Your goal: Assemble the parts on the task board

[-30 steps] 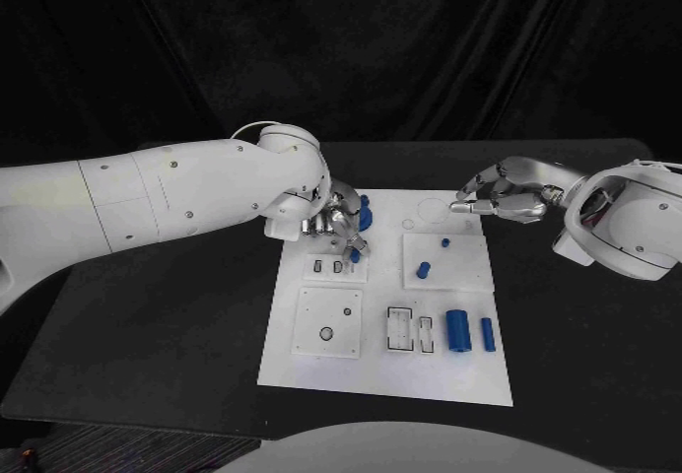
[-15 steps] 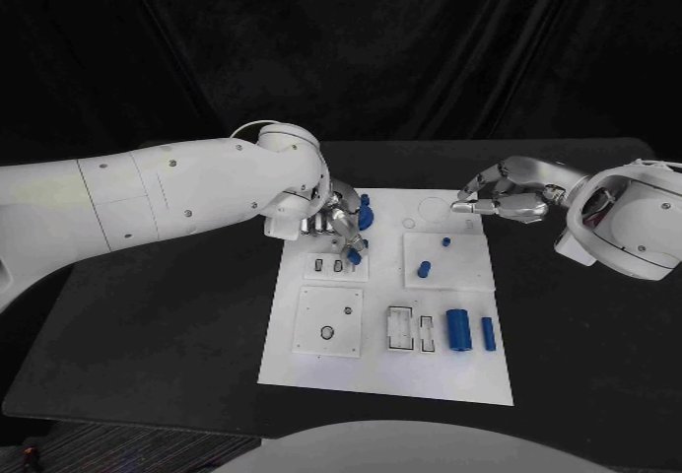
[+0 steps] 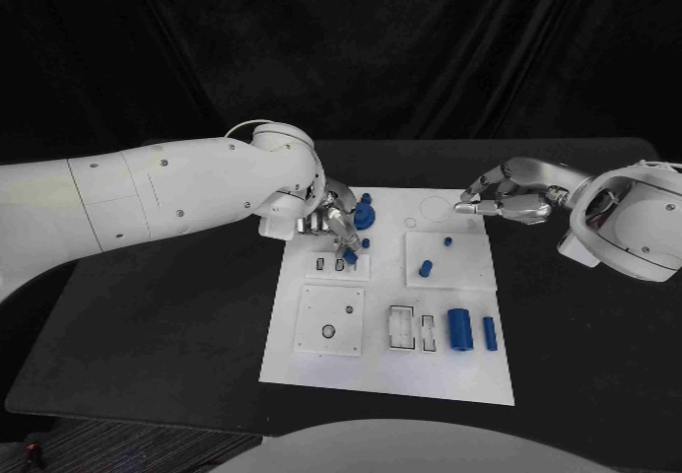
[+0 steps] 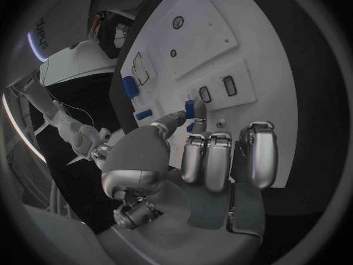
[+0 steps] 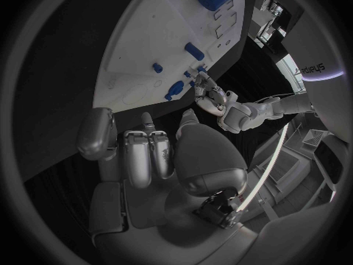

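The white task board (image 3: 373,367) lies in the middle of the black table. My left hand (image 3: 327,223) hovers over the board's far left part and pinches a small blue part (image 3: 350,256) between thumb and a fingertip. The part sits just above two small slots (image 3: 330,264). In the left wrist view the pinched part (image 4: 190,108) is close to the slots (image 4: 205,93), with the other fingers (image 4: 215,159) curled. My right hand (image 3: 502,202) hangs at the board's far right corner, fingers curled in on nothing; its palm (image 5: 158,153) faces the board (image 5: 140,35).
A low, round blue piece (image 3: 366,209) lies beside my left hand. Two small blue pegs (image 3: 444,240) (image 3: 424,267) stand on the right square plate. A thick blue cylinder (image 3: 457,329) and a slim one (image 3: 488,333) lie at the near right. Black table surrounds the board.
My left hand has shifted slightly over the slots, still pinching the small blue part. The right hand has stayed where it was.
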